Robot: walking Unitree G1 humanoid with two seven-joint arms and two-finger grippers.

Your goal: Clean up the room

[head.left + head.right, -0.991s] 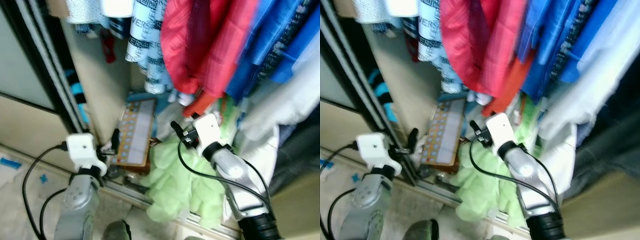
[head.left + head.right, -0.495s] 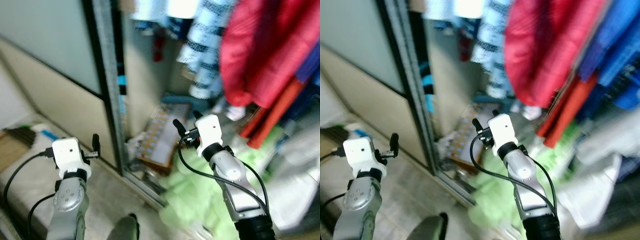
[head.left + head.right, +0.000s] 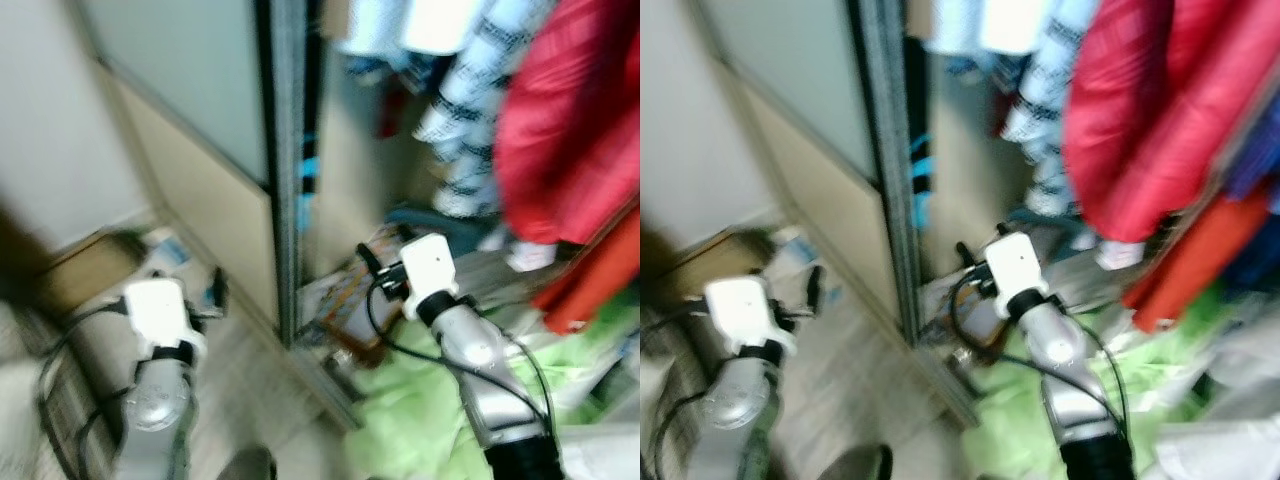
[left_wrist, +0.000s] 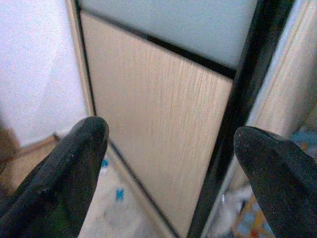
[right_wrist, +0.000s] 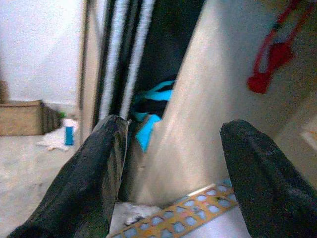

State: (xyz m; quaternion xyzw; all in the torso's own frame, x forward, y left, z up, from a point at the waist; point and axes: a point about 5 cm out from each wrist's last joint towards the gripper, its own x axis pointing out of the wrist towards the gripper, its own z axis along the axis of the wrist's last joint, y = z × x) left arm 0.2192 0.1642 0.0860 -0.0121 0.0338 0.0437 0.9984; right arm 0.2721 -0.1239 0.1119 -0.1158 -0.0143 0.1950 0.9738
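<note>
— Two grippers up and both empty, then? Start closest in.

— Yes. The left gripper has its black fingers spread wide, nothing between them, facing the wood-grain panel of the sliding wardrobe door. The right gripper is likewise parted and bare, aimed at the wardrobe's inner wall and door tracks.

— What needs tidying?

— Nearest the right arm, a pale green cloth lies heaped across the wardrobe's bottom track, spilling onto the floor. I'd judge it light, soft and floppy; it will sag and trail, so pinch a thick fold near the middle of the heap, not a loose edge.

— And behind it?

— A flat board with a grid of pale squares leans at the wardrobe's foot, just inside the door frame. It looks stiff and thin; I'd take it by one edge. Farther in, a red jacket, orange cloth and a white-and-blue patterned garment hang overhead.

— Any writing?

— None legible; the head views are blurred. On the floor outside, by the door's base, sit a small blue-and-white item and a cardboard box.
</note>
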